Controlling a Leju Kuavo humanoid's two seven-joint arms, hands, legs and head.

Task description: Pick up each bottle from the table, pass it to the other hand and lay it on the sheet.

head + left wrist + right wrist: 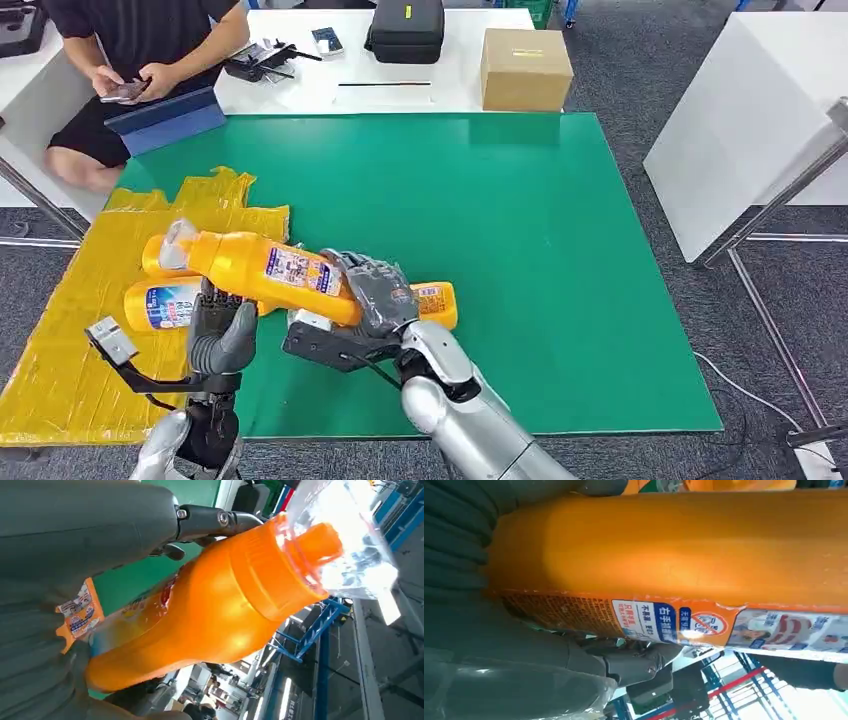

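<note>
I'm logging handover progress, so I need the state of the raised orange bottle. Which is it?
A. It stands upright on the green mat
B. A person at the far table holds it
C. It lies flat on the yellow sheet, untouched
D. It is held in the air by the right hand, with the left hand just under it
D: the raised bottle is gripped near its base by the right hand, while the left hand reaches up under its middle.

Bottle [664,545] label: Chinese txt "右手", red prohibition sign.

head view high looking down, wrist views close, sharing the bottle [270,272]
</note>
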